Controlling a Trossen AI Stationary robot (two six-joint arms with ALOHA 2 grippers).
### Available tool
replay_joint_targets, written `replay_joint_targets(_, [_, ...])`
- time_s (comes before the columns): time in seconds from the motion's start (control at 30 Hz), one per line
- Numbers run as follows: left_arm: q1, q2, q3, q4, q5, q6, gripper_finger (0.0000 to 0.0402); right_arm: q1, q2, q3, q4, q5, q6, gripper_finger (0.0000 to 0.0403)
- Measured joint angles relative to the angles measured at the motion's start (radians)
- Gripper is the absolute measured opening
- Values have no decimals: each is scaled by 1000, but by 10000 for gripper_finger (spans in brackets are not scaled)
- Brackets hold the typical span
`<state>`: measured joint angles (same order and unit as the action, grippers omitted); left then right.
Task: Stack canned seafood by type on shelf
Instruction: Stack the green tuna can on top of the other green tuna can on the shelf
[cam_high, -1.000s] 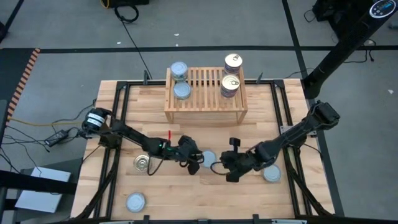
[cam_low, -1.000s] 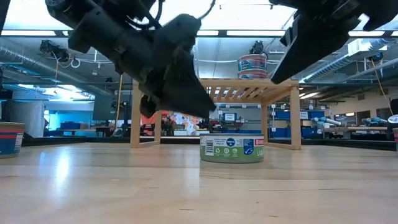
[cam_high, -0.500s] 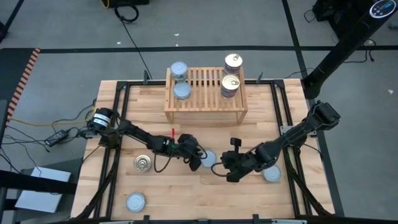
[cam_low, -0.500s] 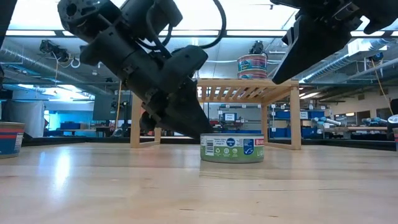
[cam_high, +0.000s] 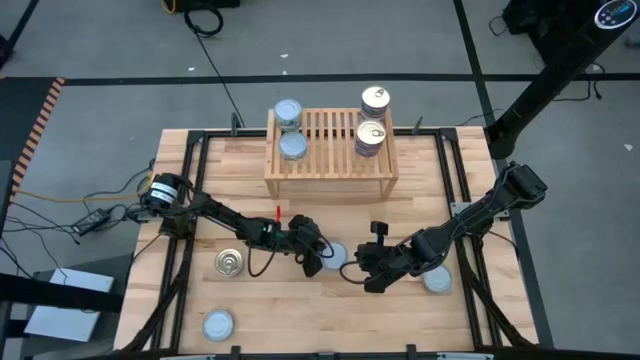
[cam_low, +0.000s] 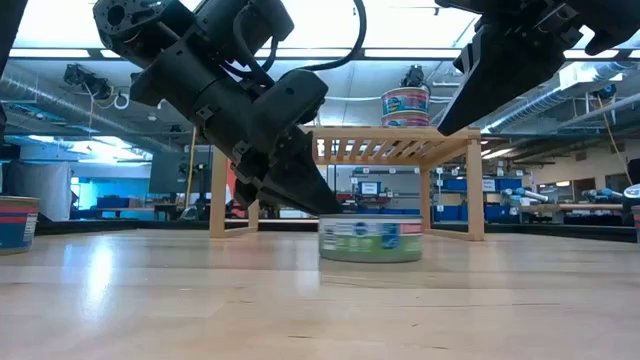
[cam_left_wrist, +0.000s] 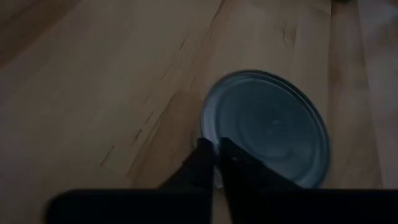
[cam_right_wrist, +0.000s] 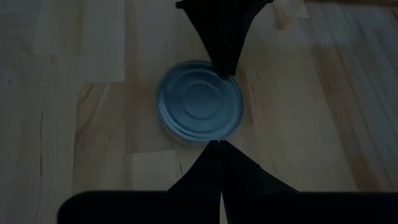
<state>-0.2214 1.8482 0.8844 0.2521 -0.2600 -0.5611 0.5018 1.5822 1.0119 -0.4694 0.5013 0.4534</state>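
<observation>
A silvery-blue-lidded tin stands on the tabletop in front of the wooden shelf. My left gripper is shut on the tin's edge on the side toward the table's left. My right gripper hovers shut above the table just right of the tin, clear of it. On the shelf's slatted top stand two silver-lidded tins at the left and two golden-lidded tins at the right. My left gripper has the tin's rim on its left-facing side pinched between the two fingertips, one over the lid and one outside the wall. The fingers slant down from the table's left. The tin sits flat on the table.
Loose tins lie on the table: a golden-lidded one at the left, a silver one near the front left, another silver one under the right arm. A tin shows at the low view's left edge.
My left gripper has sunk down onto the tin's left edge. The tin, sharp before, now shows blurred and nudged a little.
</observation>
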Motion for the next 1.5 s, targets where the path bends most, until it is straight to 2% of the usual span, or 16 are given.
replay_joint_targets(0.07, [1, -2, -1, 0, 0, 33, 9, 0, 0, 0, 0, 0, 0, 8])
replay_joint_targets(0.47, [1, -113, -6, -22, -10, 218, 2, 0, 0, 0, 0, 0, 0, 8])
replay_joint_targets(0.77, [-36, -198, -5, -47, -73, 312, 1, 0, 2, 0, 31, 0, -3, 9])
replay_joint_targets(1.13, [-156, -189, -4, -46, -204, 405, 2, 0, 3, 0, 47, 0, -11, 9])
replay_joint_targets(1.27, [-168, -191, -4, -51, -241, 433, 21, 0, 3, 0, 50, 0, -11, 9])
replay_joint_targets(1.5, [-167, -191, -4, -66, -243, 430, 77, 0, 3, 0, 50, 0, -11, 9])
